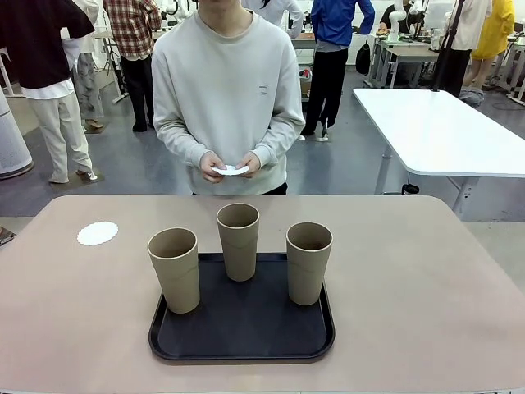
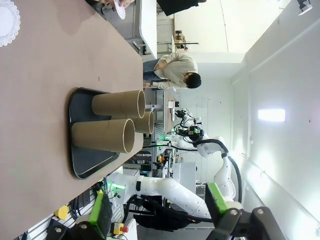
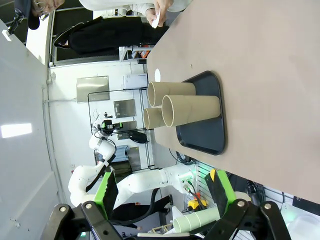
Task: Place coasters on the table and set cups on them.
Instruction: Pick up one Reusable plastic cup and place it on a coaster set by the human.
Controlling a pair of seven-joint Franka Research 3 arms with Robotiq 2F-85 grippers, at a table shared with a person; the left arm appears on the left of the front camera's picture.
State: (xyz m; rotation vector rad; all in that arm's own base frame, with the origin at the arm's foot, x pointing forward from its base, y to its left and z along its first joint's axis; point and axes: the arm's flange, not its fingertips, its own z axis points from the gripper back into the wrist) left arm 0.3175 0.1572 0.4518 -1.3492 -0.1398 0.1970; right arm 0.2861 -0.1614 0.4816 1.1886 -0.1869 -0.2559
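I have the long beige-pink worktop [image 1: 410, 287] across the front view, and a person [image 1: 230, 90] in a pale grey sweatshirt stands at its far edge. A black tray [image 1: 246, 341] with rounded corners lies on the near middle of the worktop. Three tan paper cups stand upright on it, mouths up. The left cup [image 1: 175, 275] is at the tray's left side, the middle cup [image 1: 238, 246] is at its far edge, and the right cup [image 1: 308, 267] is toward its right side. None of them touches another.

My left pincer [image 2: 160, 212] is well apart from the tray. Its jaws are spread wide and there is nothing between the green pads. My right pincer [image 3: 165, 197] is also well clear of the cups, spread just as wide and empty.

One coaster [image 1: 98, 233] lies flat on the bare worktop. It is left of the tray and a little farther toward the person, apart from every cup, with nothing on it. A second coaster [image 1: 232, 171] is off the worktop, held between the person's hands [image 1: 212, 164] in front of the sweatshirt.
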